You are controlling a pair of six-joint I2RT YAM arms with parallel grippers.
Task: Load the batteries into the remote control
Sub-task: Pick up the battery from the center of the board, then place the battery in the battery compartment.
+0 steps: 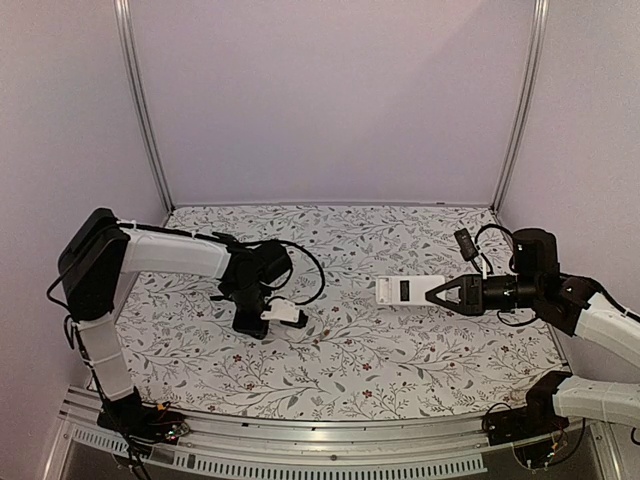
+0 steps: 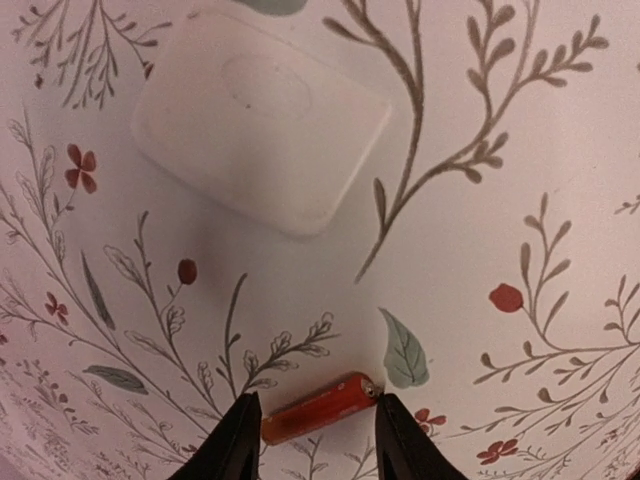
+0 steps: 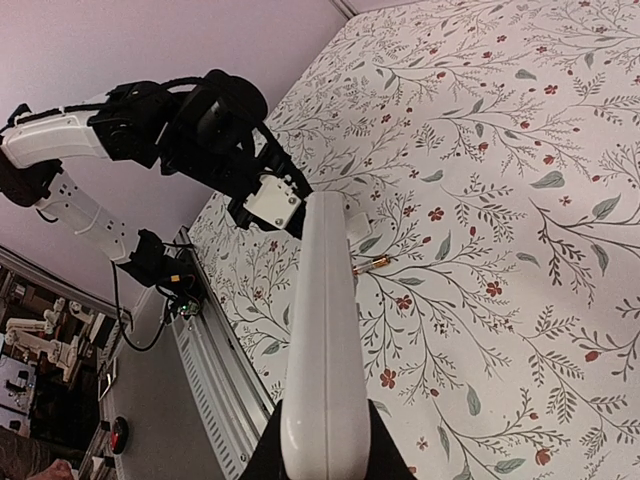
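While the slim white rectangular remote control (image 1: pixel 408 290) is held out over the floral-patterned table (image 1: pixel 330 370), right of centre in the overhead view, the work in hand lies at the left. The remote is clamped at one end by the right end effector (image 1: pixel 447 293), and a dark recess shows on its upper side.

A small orange-red cylindrical battery (image 2: pixel 320 408) lies on the table at the bottom of the left wrist view. It is set lengthwise between the dark fingers of the left end effector (image 2: pixel 317 400) — one finger at each end. The fingers stand apart, and whether they already press on the battery cannot be told. A second battery is seen elsewhere on the table. A small flat white plastic cover plate (image 2: pixel 260 125) lies at the upper left of that frame, apart from both.

A grip taken end to end on a smooth round cylinder is judged precarious. The ends are small and the battery lies slightly askew to the fingers, so it could be squeezed out sideways or sent rolling across the table — possibly towards the plate. If it were lifted tilted, seating it in the recess could prove difficult.
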